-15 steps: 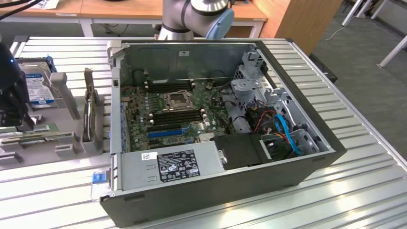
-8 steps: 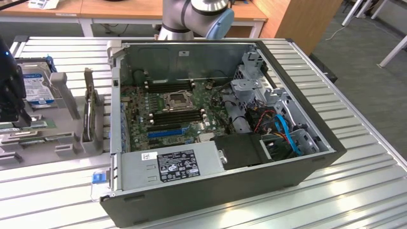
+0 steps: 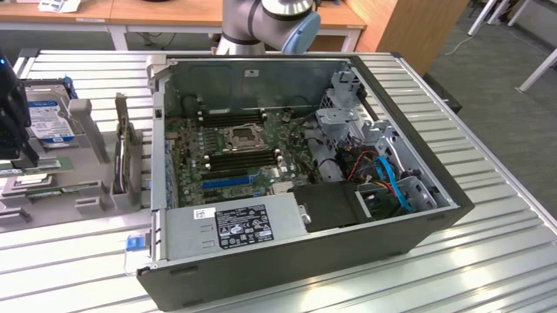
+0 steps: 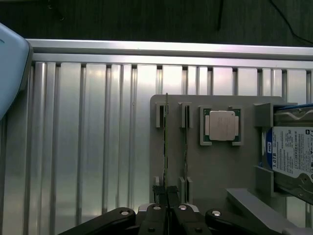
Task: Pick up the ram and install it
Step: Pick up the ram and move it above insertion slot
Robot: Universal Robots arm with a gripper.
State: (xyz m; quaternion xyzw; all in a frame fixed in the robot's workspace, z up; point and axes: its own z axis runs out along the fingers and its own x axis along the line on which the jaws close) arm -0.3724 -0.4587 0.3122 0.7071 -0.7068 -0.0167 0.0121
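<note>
The ram (image 4: 166, 147) is a thin green stick held on edge above the slots of a grey holder tray (image 4: 215, 166). Its near end runs in between my gripper's black fingers. My gripper (image 4: 167, 215) is shut on that end, and the stick is lifted clear of the tray. A second stick like it (image 4: 186, 147) stands parallel beside it. In the exterior view my gripper (image 3: 10, 117) hangs dark over the tray (image 3: 87, 169) at the far left. The open computer case (image 3: 418, 215) holds the motherboard with black memory slots (image 3: 244, 158) beside the processor socket (image 3: 239, 137).
On the tray lie a processor chip (image 4: 222, 125) and a blue-labelled hard drive (image 4: 293, 156), and a dark expansion card (image 3: 122, 150) stands on edge. The case's left wall (image 3: 158, 130) rises between tray and motherboard. The slatted metal table (image 4: 83, 147) surrounds everything.
</note>
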